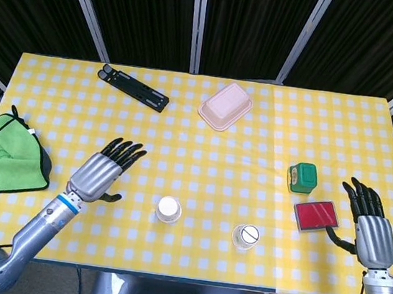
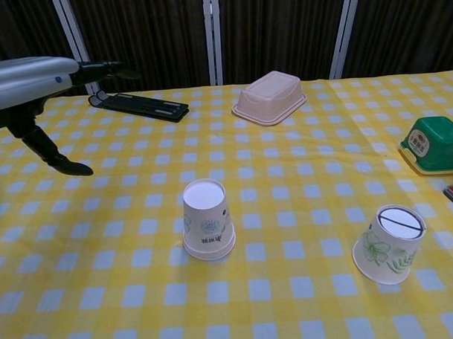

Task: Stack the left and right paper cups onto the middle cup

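The robot's left hand (image 1: 99, 172) hovers above the yellow-checked counter (image 1: 199, 126) with its fingers spread and nothing in its grasp, well to the left of the stacked cups. In the chest view the same hand (image 2: 30, 80) reaches in from the left edge, thumb angled down toward the cloth without holding anything. The right hand (image 1: 368, 226) hovers above the counter's right edge, fingers apart and empty, just beside a red pad (image 1: 316, 216).

Near the front middle of the counter stands the stacked pair of paper cups (image 2: 208, 228), upside down and upright, one nested over the other so that only the lower rim of the under cup shows. To its right, well apart, the third paper cup (image 2: 388, 243) sits alone, also inverted and slightly tilted, a dark line across its white base.

A green box (image 1: 303, 177) rests behind the red pad. Toward the far side lie a pale pink lidded container (image 1: 225, 105) and a black folding stand (image 1: 133, 86). A green cloth (image 1: 5, 156) sits at the counter's left edge.
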### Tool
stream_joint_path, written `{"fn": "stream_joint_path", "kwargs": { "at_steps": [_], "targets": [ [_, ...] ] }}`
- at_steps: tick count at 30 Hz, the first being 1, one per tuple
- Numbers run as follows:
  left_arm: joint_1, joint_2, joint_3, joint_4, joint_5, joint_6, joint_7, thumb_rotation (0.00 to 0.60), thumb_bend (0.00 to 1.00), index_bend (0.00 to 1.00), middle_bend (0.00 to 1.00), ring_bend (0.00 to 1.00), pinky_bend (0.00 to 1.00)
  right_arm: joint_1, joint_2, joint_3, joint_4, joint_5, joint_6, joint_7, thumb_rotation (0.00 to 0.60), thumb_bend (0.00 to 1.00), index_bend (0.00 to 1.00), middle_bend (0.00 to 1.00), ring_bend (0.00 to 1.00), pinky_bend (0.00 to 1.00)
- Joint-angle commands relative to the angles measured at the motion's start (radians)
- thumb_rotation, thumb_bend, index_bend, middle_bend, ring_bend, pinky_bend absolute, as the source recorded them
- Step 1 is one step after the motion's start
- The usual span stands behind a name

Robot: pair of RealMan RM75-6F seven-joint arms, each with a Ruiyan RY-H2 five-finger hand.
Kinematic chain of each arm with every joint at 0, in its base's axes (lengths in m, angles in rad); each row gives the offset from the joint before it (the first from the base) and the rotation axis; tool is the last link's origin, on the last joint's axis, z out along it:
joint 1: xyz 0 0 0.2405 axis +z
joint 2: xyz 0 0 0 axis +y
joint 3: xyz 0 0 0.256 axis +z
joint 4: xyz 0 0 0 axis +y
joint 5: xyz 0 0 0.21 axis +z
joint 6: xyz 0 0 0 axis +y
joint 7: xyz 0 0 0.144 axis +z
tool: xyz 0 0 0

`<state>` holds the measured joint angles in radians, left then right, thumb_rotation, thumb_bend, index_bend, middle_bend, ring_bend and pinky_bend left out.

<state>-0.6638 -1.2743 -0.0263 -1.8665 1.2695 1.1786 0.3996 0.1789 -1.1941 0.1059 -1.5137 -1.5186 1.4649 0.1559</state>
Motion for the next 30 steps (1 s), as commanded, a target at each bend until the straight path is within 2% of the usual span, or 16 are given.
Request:
{"fn": "stream_joint_path", "kwargs": {
  "at_steps": [1, 8, 14, 18, 22, 30],
  "targets": [
    [0.11, 0.04, 0.067, 0.04, 0.104, 0.123, -0.07, 0.6, 0.1, 0.0, 0.0, 0.0, 0.0, 0.002, -0.005, -0.004, -0.004, -0.006, -0.001, -0.023, 0.6, 0.14, 0.04, 0.0, 0.0, 0.0],
    [0.28, 0.06, 0.143, 0.139, 0.203, 0.307, -0.145, 0.6, 0.1, 0.0, 0.0, 0.0, 0.0, 0.013, -0.024, -0.013, -0.023, -0.009, -0.027, -0.049, 0.6, 0.13, 0.06, 0.0, 0.0, 0.0],
    [0.39, 0.057, 0.185, 0.211, 0.235, 0.392, -0.231, 0.6, 0.1, 0.0, 0.0, 0.0, 0.0, 0.043, -0.039, -0.029, -0.066, -0.039, -0.068, -0.117, 0.6, 0.13, 0.12, 0.0, 0.0, 0.0],
    [0.42, 0.064, 0.177, 0.241, 0.241, 0.402, -0.297, 0.6, 0.1, 0.0, 0.0, 0.0, 0.0, 0.092, -0.03, -0.036, -0.154, -0.062, -0.143, -0.178, 0.6, 0.14, 0.19, 0.0, 0.0, 0.0],
    [0.43, 0.069, 0.158, 0.263, 0.234, 0.385, -0.323, 0.6, 0.1, 0.0, 0.0, 0.0, 0.0, 0.164, -0.006, -0.034, -0.276, -0.046, -0.272, -0.26, 0.6, 0.15, 0.27, 0.0, 0.0, 0.0],
    [0.45, 0.076, 0.135, 0.27, 0.254, 0.384, -0.34, 0.6, 0.1, 0.0, 0.0, 0.0, 0.0, 0.249, -0.033, 0.006, -0.414, 0.105, -0.405, -0.468, 0.6, 0.15, 0.3, 0.0, 0.0, 0.0]
  ]
}}
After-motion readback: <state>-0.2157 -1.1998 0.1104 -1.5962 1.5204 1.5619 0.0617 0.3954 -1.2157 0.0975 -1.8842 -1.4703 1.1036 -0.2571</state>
